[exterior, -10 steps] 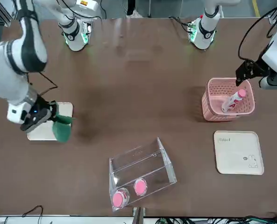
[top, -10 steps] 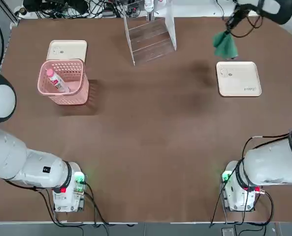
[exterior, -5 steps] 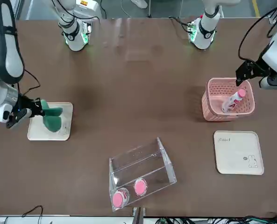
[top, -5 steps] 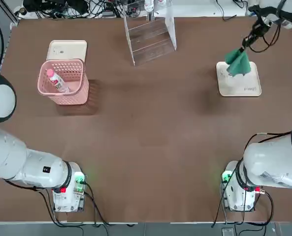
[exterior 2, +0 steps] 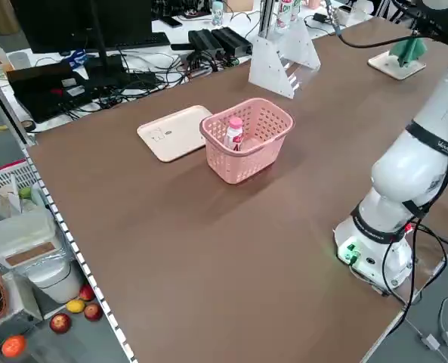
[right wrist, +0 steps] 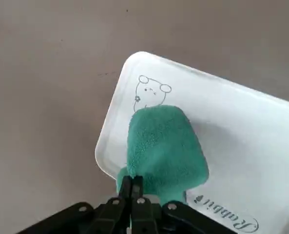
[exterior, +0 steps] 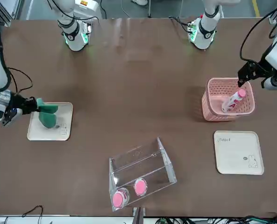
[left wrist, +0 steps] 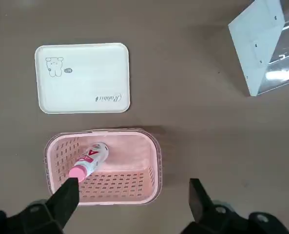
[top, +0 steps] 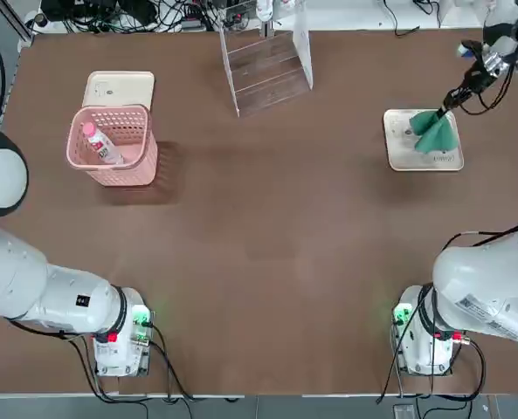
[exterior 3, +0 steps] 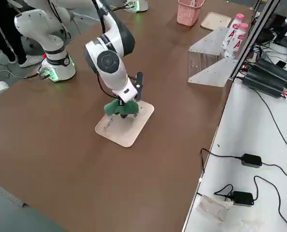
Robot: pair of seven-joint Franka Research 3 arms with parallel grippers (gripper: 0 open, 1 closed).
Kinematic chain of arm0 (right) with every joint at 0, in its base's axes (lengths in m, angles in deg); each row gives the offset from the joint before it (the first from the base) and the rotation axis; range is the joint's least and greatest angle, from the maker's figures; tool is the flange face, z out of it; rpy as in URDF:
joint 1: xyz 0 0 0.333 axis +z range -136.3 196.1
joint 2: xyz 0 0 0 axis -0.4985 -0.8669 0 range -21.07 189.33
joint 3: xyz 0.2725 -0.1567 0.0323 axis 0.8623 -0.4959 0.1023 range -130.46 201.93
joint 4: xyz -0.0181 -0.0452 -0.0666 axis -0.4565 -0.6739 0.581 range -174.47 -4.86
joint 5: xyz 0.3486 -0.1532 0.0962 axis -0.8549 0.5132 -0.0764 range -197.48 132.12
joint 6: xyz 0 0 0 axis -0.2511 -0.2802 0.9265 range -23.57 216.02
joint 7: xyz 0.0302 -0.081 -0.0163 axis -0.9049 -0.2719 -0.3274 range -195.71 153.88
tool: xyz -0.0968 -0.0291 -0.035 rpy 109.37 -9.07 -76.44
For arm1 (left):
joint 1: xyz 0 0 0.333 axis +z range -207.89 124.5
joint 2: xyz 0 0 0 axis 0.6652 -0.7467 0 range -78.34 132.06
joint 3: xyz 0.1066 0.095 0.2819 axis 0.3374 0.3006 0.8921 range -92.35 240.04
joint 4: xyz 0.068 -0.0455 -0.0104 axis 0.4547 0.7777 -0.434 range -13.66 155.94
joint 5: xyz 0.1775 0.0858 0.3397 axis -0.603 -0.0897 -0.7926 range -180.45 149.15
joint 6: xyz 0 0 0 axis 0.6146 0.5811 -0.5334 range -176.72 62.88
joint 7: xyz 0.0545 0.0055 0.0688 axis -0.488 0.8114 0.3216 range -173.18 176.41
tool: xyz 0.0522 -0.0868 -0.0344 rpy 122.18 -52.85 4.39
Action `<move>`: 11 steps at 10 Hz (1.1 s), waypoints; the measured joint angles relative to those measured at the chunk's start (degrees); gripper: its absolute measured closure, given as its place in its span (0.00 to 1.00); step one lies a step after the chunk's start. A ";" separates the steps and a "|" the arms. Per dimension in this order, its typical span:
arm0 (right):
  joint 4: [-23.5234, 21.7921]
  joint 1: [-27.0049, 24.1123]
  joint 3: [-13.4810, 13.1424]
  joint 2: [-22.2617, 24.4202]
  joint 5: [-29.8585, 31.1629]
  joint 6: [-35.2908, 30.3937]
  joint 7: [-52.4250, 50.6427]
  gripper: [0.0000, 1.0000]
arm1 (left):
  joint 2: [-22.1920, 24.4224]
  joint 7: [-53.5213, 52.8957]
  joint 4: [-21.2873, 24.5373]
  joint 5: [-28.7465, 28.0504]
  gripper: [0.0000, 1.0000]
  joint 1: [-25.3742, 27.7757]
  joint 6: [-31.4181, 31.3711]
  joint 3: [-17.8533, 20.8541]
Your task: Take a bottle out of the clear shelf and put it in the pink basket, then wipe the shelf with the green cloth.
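Right gripper [right wrist: 133, 187] jaws clenched on one edge of the cloth [right wrist: 163, 147]; the cloth hangs over a cream tray [top: 403, 150] on the robot's right side of the table [top: 267, 227]; whether it touches the tray cannot be told. Left gripper [left wrist: 134, 199] jaws released, holding nothing, poised above the basket [left wrist: 151, 161]. Bottle [left wrist: 87, 161] lies tilted inside the basket, cap [exterior: 241, 93] up toward one wall. Second cream tray [left wrist: 82, 78] just beside the basket. Shelf [top: 267, 59] at the far table edge, two pink-capped bottles [exterior: 129, 192] in it.
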 joint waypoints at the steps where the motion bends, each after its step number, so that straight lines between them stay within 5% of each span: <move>1: 0.01 -0.46 0.00 -0.93 -0.08 0.66 -1.23 0.98 | 0.00 0.00 0.00 0.00 0.00 -0.01 -0.06 0.00; 4: 0.98 -2.03 -0.01 -1.39 -0.10 1.14 -4.69 0.98 | 0.00 0.00 0.00 0.00 0.00 -0.02 -0.11 0.00; 11: 0.99 -7.79 -0.14 -9.59 1.06 15.43 -21.29 0.98 | 0.00 0.03 0.00 0.00 0.00 -0.15 -0.43 -0.04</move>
